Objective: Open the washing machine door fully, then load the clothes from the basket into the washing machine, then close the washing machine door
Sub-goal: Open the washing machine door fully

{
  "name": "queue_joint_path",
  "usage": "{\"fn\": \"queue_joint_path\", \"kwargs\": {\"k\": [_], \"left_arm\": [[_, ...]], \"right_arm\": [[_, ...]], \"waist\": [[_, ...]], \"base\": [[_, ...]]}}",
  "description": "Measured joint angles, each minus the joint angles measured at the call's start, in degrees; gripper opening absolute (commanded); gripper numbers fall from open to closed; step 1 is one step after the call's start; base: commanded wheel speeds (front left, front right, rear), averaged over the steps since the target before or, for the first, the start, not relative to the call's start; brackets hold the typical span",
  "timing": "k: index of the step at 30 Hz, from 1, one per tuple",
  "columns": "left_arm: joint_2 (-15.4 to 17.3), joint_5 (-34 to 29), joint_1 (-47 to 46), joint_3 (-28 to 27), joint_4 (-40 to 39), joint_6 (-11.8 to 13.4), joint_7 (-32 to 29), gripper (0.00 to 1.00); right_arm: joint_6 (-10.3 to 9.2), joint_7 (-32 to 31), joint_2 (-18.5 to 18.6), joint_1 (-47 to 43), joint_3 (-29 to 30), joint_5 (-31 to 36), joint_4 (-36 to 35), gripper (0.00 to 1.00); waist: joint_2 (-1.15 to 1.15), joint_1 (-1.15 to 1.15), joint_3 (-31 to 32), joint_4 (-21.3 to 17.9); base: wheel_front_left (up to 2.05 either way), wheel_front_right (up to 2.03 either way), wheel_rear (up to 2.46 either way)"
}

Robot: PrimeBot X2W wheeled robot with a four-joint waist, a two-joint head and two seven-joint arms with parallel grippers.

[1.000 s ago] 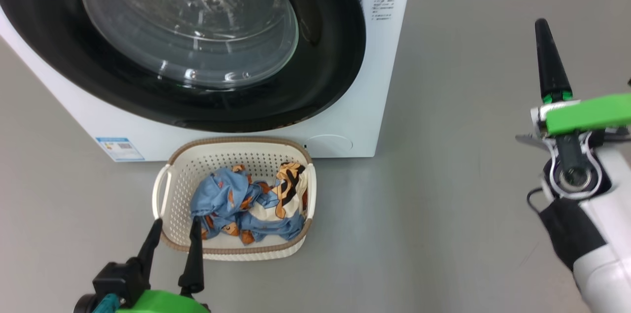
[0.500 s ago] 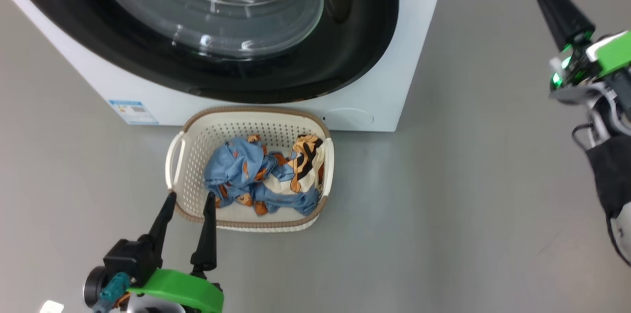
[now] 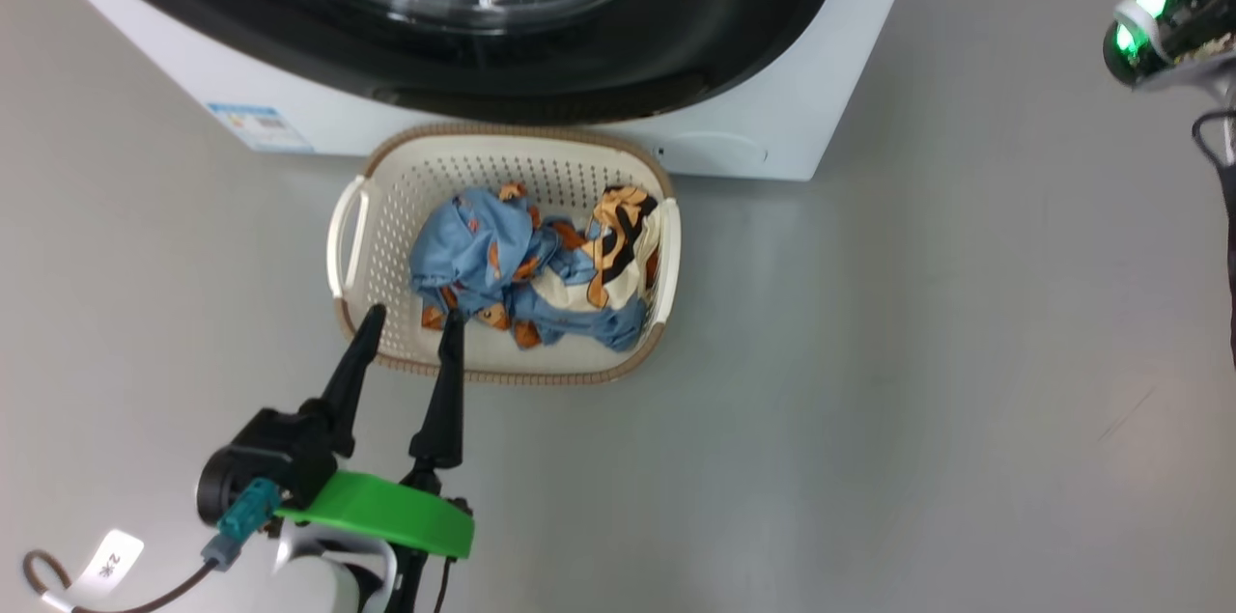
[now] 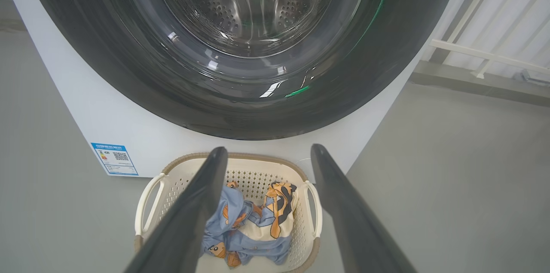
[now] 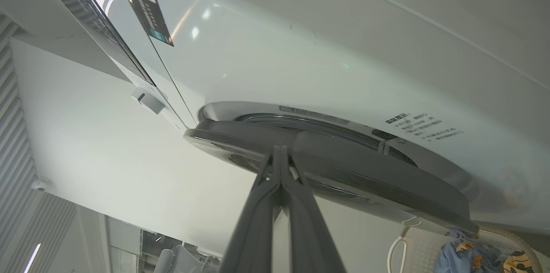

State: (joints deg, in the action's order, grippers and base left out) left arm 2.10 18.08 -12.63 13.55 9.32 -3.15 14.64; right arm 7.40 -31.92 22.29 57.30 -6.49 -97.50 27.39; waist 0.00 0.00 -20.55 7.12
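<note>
Step in hand, by your judgement: opening the door. Nothing was loaded; every garment lay in the basket.

Your right gripper (image 5: pixel 280 149) had its two long dark fingers pressed flat together with nothing between them. The tips sat right at the near edge of the large round washing machine door (image 5: pixel 365 174), which has a glossy black rim around clear domed glass. You could not tell from the right wrist view whether they touched it or stood just off it (nor whether the door was latched or ajar).

Your left gripper (image 3: pixel 411 328) had its fingers spread and empty. It was held well above the small cream perforated plastic basket (image 3: pixel 386 227) with a brown rim, pointing nearly level toward the washing machine, not at the crumpled light blue and cream printed clothes (image 3: pixel 483 256) inside the basket. The basket stood on the grey floor (image 3: pixel 869 352), just in front of the big white boxy front-loading washing machine (image 3: pixel 772 125) and under the door.

Relation that mattered: the door's edge lay straight ahead of the right fingertips, along the fingers' own long axis, with the rim running crosswise to them. The right arm was much the nearer to that edge, while the left was up well above the basket, in front of the door's lower part.

Judgement: the pull belonged to the right arm, with the tips catching behind that edge before drawing it outward
</note>
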Motion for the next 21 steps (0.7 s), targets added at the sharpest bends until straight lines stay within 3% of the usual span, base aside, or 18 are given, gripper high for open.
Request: {"fn": "queue_joint_path", "kwargs": {"k": [7, 21], "left_arm": [[0.0, 1.2, -2.2, 2.5, -1.2, 1.0, 0.0, 1.00], [-0.2, 3.5, -4.3, 5.4, -3.0, 2.4, 0.0, 1.00]], "right_arm": [[0.00, -4.7, -0.3, 4.4, 0.0, 0.9, 1.5, 0.00], [0.00, -6.7, -0.7, 11.7, -0.2, 4.7, 3.5, 0.00]], "waist": [[0.00, 0.00, -3.7, 1.7], [0.00, 0.00, -8.1, 5.4]], "base": [[0.00, 0.00, 0.00], [0.00, 0.00, 0.00]]}}
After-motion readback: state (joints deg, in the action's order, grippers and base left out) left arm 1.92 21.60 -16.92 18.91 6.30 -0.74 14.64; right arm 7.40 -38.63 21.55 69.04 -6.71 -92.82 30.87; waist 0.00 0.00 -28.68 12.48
